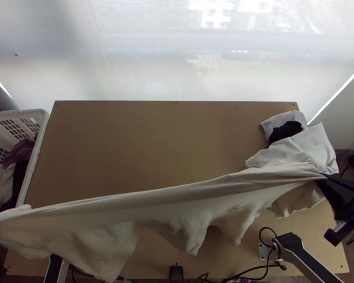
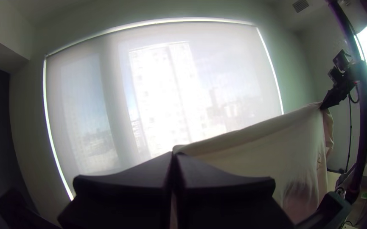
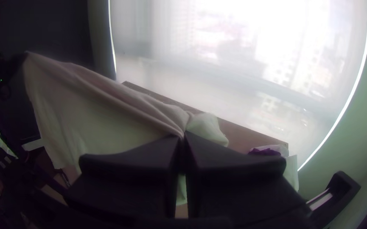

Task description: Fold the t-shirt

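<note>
Two grippers (image 1: 323, 176) hold cream t-shirt (image 1: 177, 200) taut, probably by edges.

Bright window (image 2: 166, 97) — dark corners

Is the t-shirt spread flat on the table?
No, the t-shirt hangs stretched between the left hand and the right hand.

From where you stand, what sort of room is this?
Probably a robot workspace in an upper-floor room: a wooden table with robot arms at it, a basket of clothes beside it, and a window blind with tall buildings showing through.
</note>
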Controlling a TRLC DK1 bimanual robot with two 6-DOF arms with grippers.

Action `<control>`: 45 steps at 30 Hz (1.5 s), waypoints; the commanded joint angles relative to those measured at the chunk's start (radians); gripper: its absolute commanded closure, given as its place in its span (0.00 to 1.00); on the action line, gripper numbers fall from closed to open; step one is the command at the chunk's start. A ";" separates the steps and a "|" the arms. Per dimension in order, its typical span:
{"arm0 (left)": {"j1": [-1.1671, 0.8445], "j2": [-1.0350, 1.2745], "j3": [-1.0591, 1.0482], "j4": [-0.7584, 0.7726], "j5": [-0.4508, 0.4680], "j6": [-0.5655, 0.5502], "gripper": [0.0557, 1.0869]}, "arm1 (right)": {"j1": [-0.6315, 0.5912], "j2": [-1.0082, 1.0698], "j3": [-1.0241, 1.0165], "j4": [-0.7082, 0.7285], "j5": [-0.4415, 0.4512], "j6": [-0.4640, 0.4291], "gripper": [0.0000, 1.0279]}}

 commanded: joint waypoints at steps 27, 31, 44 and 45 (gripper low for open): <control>-0.209 0.736 -0.892 1.087 -0.027 0.139 0.93 | -0.043 0.647 -0.675 0.899 -0.004 -0.160 0.98; -0.230 0.942 -0.780 1.138 -0.052 0.142 0.93 | -0.077 0.764 -0.591 0.965 0.001 -0.169 0.98; -0.235 1.339 -0.489 1.202 -0.142 0.197 0.93 | -0.080 1.054 -0.353 1.076 0.123 -0.171 0.97; -0.234 1.356 -0.481 1.211 -0.151 0.204 0.93 | -0.080 1.071 -0.334 1.076 0.125 -0.169 0.97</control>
